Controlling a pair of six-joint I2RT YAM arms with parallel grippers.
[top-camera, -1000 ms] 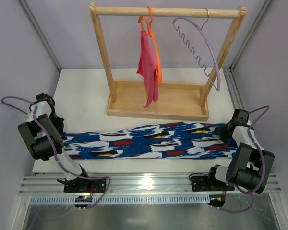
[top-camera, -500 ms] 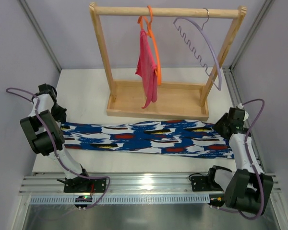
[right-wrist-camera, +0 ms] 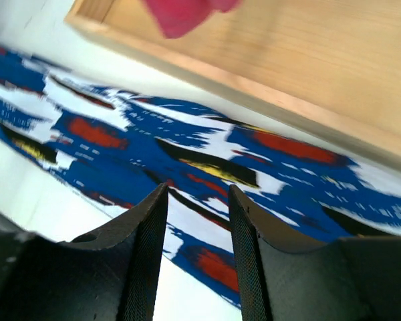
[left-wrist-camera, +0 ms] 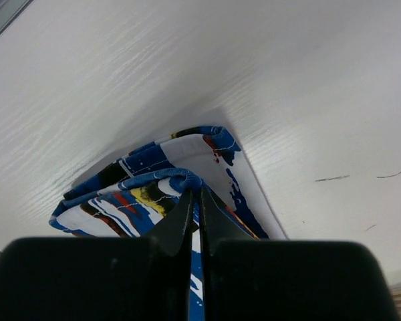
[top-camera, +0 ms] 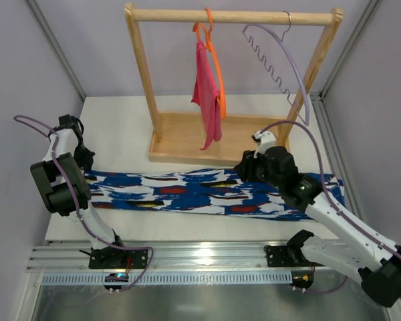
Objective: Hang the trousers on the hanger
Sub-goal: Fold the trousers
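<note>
Part of trousers (top-camera: 180,190) behind right arm (top-camera: 324,206); pink cloth (right-wrist-camera: 187,13) cropped.

A: R wrist cam, what've we got?

B: Right gripper (right-wrist-camera: 197,194) w/ both black fingers apart, nothing btwn them. Below it the trousers (right-wrist-camera: 207,167) lie flat, running diag. across the frame.

A: Anything else?

B: Wooden rack base (right-wrist-camera: 307,60) along the top, just beside the cloth's far edge. Tip of pink cloth (right-wrist-camera: 184,13) at top edge. White table (right-wrist-camera: 47,200) bottom left.

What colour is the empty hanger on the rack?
The hanger is pale lilac; top external view shows it best.
</note>
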